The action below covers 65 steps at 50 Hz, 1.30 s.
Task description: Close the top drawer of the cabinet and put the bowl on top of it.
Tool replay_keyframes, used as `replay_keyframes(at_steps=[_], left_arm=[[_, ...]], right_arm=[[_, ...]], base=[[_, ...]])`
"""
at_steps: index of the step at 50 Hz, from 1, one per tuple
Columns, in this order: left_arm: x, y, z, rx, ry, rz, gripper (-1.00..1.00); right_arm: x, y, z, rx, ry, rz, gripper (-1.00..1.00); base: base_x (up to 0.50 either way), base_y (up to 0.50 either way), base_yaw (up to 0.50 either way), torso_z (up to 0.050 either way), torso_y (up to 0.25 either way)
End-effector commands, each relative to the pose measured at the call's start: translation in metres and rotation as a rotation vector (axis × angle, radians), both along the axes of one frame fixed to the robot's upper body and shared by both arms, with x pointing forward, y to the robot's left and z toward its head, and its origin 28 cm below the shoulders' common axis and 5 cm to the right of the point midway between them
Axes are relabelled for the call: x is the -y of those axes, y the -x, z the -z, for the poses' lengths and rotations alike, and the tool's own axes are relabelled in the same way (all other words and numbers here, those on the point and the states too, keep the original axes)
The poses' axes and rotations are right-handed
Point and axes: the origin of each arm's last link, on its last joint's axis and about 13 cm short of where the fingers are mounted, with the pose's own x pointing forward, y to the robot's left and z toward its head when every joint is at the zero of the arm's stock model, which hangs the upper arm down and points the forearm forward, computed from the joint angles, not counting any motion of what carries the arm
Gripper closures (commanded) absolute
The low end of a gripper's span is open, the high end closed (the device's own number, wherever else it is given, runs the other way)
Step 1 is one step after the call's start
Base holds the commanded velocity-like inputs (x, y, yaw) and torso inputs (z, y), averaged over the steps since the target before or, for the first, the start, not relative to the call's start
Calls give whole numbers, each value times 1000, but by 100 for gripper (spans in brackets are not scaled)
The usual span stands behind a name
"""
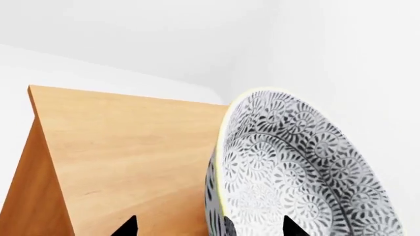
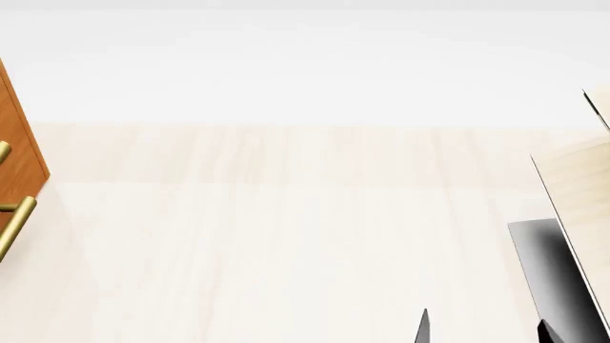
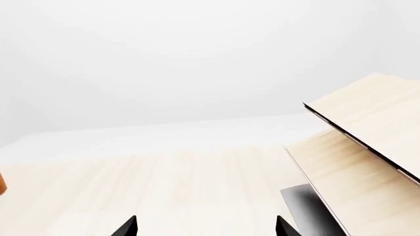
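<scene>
In the left wrist view the bowl [image 1: 295,172], white with fine dark grey flecks, stands tilted on its edge over the reddish-brown top of the cabinet [image 1: 131,157]. My left gripper [image 1: 210,227] is open, its two dark tips spread wide, and the bowl's rim runs between them. One tip is over the wood, the other over the bowl's inside. The head view shows only a strip of the cabinet [image 2: 21,143] with two brass handles [image 2: 16,223]; I cannot tell whether either belongs to the top drawer. My right gripper [image 3: 204,227] is open over pale floor, holding nothing.
A pale wooden rack [image 2: 576,193] on a black base [image 2: 553,279] stands at the right of the head view and shows again, the rack [image 3: 367,147], in the right wrist view. White walls meet in a corner behind the cabinet. Pale wood floor lies between cabinet and rack.
</scene>
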Motion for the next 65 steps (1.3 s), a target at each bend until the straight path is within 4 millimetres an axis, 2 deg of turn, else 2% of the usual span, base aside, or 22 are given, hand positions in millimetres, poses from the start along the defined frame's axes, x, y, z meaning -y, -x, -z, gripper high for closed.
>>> replay_keyframes(at_steps=[1,9,23,44,65], left_arm=[[3,1,-2,-2,-4,28,-100],[6,2,-3,9,3,58,-100],[8,17,-15,39,2,80,-100],[6,25,-16,63,-1,90,-100],[19,41,-13,97,-41,129,-100]], right_arm=[[1,1,1,0,-2,0,-100],[1,3,0,3,-5,2,-100],[1,3,-1,9,-2,-7,-100],[1,3,0,8,1,-11,-100],[2,3,3,6,-4,-13,-100]], base=[[0,0,0,0,0],[0,0,0,0,0],[0,0,0,0,0],[0,0,0,0,0],[0,0,0,0,0]])
